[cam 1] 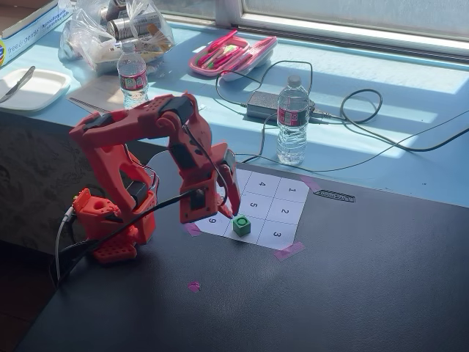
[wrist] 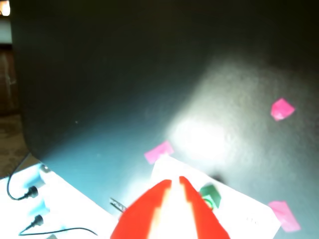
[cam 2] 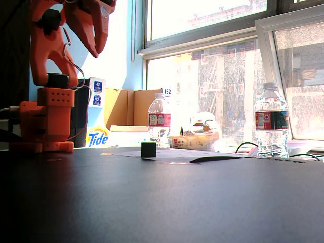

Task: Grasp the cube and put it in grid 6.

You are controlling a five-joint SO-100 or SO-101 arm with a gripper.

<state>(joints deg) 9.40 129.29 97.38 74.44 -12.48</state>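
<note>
The cube (cam 1: pixel 242 226) sits free on the paper grid (cam 1: pixel 282 211) in the cell between 9 and 3, beside the empty, nearly closed gripper (cam 1: pixel 231 210), while only the low fixed view shows the arm (cam 2: pixel 55 55) raised clear above the table (cam 2: pixel 202 202).

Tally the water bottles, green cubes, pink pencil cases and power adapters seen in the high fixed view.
water bottles: 2
green cube: 1
pink pencil case: 1
power adapter: 1
Total: 5
</note>
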